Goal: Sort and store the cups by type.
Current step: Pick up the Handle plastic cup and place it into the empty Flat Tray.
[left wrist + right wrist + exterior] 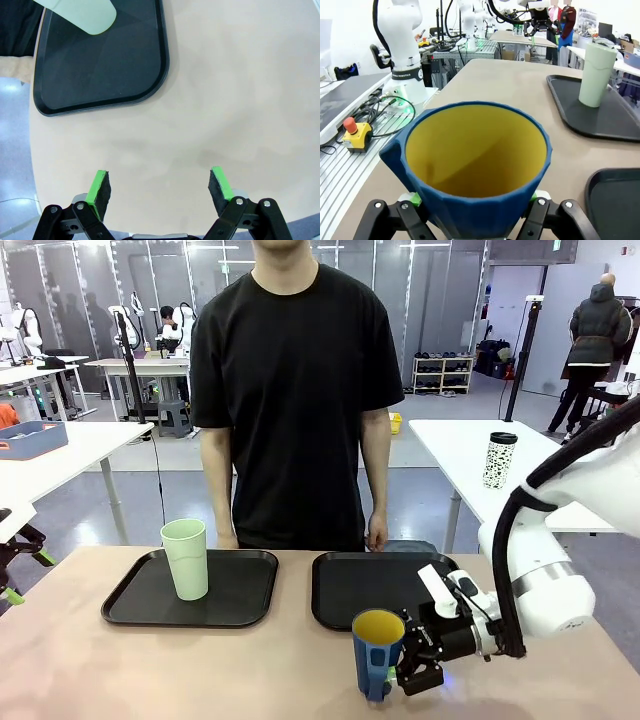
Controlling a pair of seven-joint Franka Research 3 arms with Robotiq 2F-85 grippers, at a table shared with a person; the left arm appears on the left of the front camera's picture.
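The table is a pale beige surface, with a person in a black T-shirt standing at its far edge, arms hanging, fingers near the far rims of the trays. The white right arm reaches in from the right side and bends down toward the near edge of the table.

Two black trays lie side by side on the far half of the table. The left tray carries the pale green tumbler, which stands upright in the tray's left part; in the left wrist view the tumbler's base sits on that tray. The right tray lies just beyond the right end effector, with bare tray floor showing.

The dark blue mug with a yellow inside is held upright just above the table near its front edge, in front of the right tray and apart from it. The right end effector is clamped on the mug's lower body; in the right wrist view its green pads press against the blue wall on either side, with the mug's handle pointing away to one side.

The left end effector hangs over bare table with its two green-padded fingers wide apart and nothing between them, the left tray well ahead of it.
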